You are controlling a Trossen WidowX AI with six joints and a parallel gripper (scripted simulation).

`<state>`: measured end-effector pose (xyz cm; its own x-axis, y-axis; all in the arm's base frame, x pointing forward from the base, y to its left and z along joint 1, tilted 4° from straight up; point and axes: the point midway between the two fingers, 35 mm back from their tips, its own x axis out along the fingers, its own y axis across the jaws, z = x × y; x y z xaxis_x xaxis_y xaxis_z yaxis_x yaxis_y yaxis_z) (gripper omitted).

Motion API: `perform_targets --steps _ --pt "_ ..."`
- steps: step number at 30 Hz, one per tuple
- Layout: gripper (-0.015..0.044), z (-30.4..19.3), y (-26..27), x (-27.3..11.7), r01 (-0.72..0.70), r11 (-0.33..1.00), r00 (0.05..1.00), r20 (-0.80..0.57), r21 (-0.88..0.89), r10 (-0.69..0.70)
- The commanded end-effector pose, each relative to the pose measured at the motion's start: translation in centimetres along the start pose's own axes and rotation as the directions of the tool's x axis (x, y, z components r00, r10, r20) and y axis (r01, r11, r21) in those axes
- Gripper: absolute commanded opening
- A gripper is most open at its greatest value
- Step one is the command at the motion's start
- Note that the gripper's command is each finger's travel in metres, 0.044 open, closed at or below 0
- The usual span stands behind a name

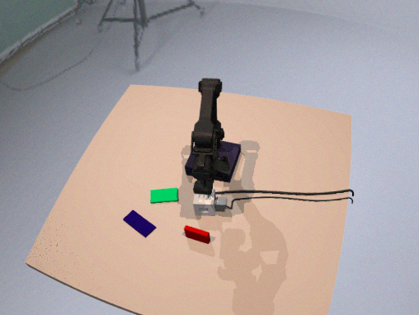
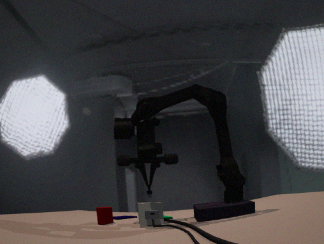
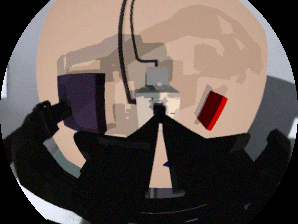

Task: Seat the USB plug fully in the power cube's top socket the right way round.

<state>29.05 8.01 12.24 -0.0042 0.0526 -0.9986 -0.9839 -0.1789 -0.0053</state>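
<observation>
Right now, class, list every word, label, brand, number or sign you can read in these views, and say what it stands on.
None can be read: the power cube, green block, blue block, red block and the arm's dark base show plain faces.
</observation>
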Motion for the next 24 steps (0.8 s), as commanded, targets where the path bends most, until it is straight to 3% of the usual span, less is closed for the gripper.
perform_targets --steps 1,24 --pt "0.0 -0.09 -0.01 0.09 0.0 1.0 1.0 -0.005 -0.008 0.0" --pt "0.0 -0.19 -0.04 0.37 0.0 1.0 1.0 -0.01 -0.025 0.0"
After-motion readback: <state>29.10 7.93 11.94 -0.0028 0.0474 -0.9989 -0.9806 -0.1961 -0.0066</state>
